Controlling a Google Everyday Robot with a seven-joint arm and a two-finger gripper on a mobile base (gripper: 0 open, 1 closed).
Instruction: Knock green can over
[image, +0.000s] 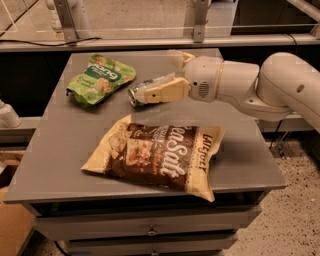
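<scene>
The green can (141, 90) lies tipped on its side on the grey table (65, 145), behind the centre, with its silver end facing front-left. My gripper (157, 75) reaches in from the right. Its fingers are spread and hold nothing. The lower tan finger (162, 91) lies along the can's right side and partly covers it. The other finger (179, 56) points back, away from the can.
A flat bright-green snack bag (98, 79) lies at the back left. A large brown and cream chip bag (157, 154) lies at the front centre. The white arm (260, 85) crosses the table's right side. Drawers sit below the front edge.
</scene>
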